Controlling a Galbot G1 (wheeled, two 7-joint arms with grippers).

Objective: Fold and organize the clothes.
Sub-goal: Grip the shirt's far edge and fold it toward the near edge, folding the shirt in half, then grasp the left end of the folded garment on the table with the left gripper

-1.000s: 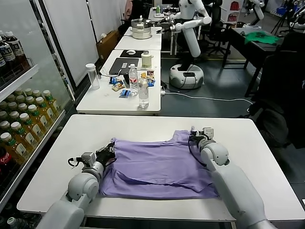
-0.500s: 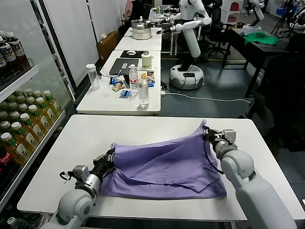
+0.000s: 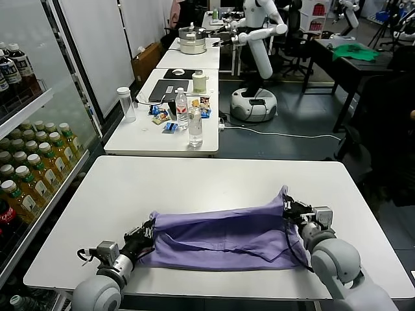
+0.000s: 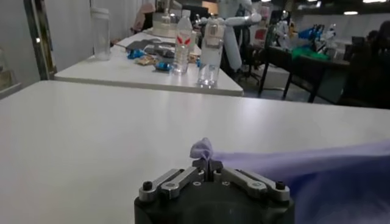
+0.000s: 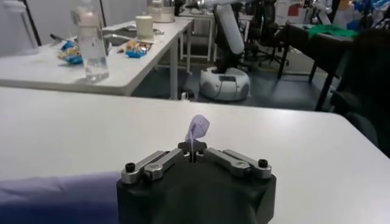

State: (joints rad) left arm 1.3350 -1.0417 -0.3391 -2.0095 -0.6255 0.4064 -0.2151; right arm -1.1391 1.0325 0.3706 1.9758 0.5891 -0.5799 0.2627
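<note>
1. The light purple short-sleeved cotton T-shirt [image 3: 220, 236] lies folded lengthwise on the near half of the white rectangular table [image 3: 194, 178], forming a wide, shallow band that runs from the robot's left to its right.
2. The shirt's upper layer is raised at both ends and stretched in a fairly straight top edge between the two grippers; the lower layer rests flat on the tabletop, with loose folds near the front edge.
3. The left gripper [image 3: 144, 232] is low over the table at the shirt's left end, its jaws closed on a small bunch of the fabric; the left wrist view shows a lavender tuft [image 4: 203, 148] pinched between the tips.
4. The right gripper [image 3: 290, 207] is at the shirt's right end, jaws clamped on a corner that sticks up in a small peak [image 5: 196, 129].
5. Beyond this table stands a second white table [image 3: 162, 123] carrying clear plastic water bottles [image 3: 195, 126], snack packets and a tall clear cup [image 3: 126, 103].
6. Shelves of bottled drinks [image 3: 29, 172] line the robot's left side.
</note>
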